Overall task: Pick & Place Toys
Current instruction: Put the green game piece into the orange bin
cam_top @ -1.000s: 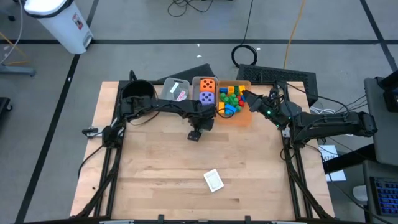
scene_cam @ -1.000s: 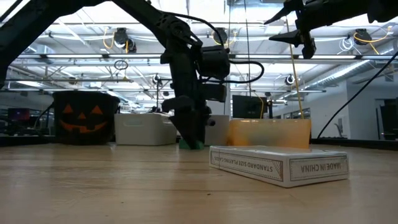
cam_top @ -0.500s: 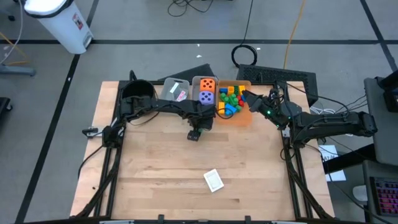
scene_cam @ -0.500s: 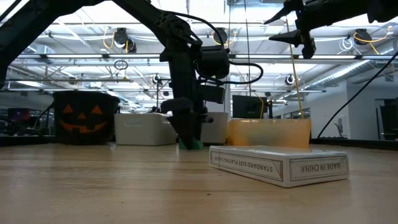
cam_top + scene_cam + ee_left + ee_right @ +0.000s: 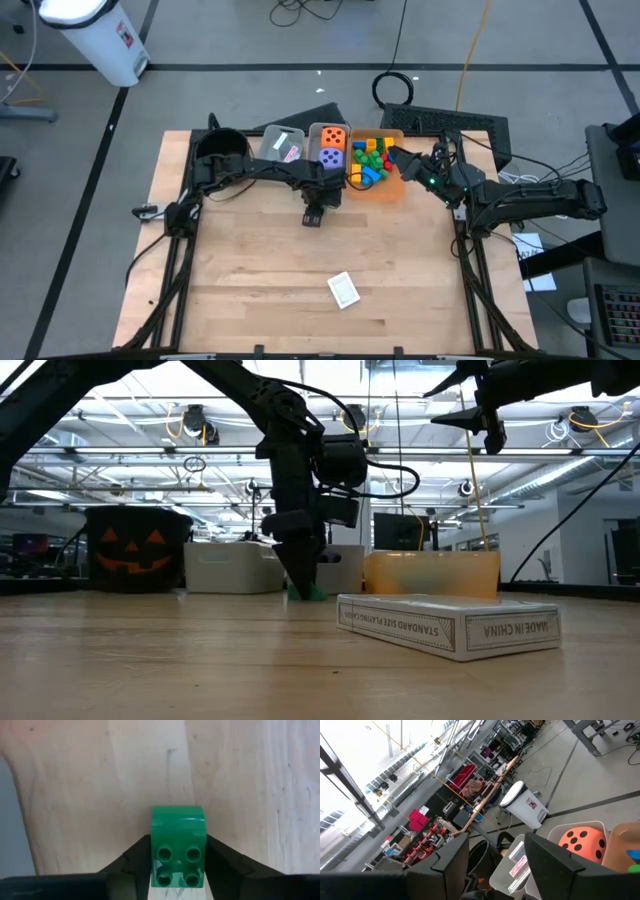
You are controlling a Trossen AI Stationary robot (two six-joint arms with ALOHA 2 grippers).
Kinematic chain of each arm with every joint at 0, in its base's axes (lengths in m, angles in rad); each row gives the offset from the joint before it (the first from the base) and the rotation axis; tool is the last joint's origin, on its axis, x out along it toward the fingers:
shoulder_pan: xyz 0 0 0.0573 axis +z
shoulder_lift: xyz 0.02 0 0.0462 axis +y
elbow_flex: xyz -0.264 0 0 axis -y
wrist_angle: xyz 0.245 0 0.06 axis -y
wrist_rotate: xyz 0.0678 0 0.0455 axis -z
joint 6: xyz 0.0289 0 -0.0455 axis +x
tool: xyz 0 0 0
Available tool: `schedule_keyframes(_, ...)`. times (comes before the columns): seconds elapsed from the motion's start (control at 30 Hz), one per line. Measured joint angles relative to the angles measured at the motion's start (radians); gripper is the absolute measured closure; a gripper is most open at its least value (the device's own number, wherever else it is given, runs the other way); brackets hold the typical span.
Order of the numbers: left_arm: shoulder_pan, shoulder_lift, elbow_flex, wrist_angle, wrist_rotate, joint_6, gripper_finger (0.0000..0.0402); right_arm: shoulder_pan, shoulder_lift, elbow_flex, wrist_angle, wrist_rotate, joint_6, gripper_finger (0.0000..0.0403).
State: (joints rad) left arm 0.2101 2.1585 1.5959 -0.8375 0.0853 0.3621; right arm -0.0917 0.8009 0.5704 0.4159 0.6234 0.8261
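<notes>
1. We look over a pale wooden surface in a big workshop, with bins along its far edge.
2. Nearest to us on the surface lies a small white cardboard box of playing cards, flat and well apart from both arms.
3. Farther in, the left claw is down at the surface, its two dark fingers set against opposite sides of a small green plastic studded block. The jaws stand narrow, pressed to the block, which sits on the wood just before the bins.
4. We judge the block light, stiff and smooth, so it may slip if pinched at a corner. The flat side walls, where the fingers now sit, are the sound place to hold.
5. Beyond it stand a grey plastic bin holding an orange foam die and a purple foam die, and an orange plastic bin of mixed coloured blocks.
6. Farthest, the right claw hangs raised over the orange bin, partly open and holding nothing.
</notes>
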Motion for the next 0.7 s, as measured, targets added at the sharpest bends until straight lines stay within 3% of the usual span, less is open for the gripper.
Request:
schedule_keyframes(0.13, 0.001, -0.009, 0.001, -0.017, 0.018, -0.099, 0.0262, 0.0, 0.0, 0.0, 0.021, -0.005, 0.0, 0.0216)
schedule_keyframes(0.3, 0.0, -0.081, 0.0, -0.041, 0.121, -0.199, 0.0262, 0.0, 0.0, 0.0, 0.029, -0.06, -0.002, 0.0216)
schedule_keyframes(0.5, -0.001, -0.3, 0.0, 0.009, 0.138, -0.324, 0.0262, 0.0, -0.001, 0.0, 0.034, -0.136, -0.002, 0.0216)
schedule_keyframes(0.7, -0.008, -0.572, 0.0, 0.112, 0.015, -0.353, 0.0262, 0.0, -0.001, 0.0, 0.063, -0.265, 0.061, 0.0216)
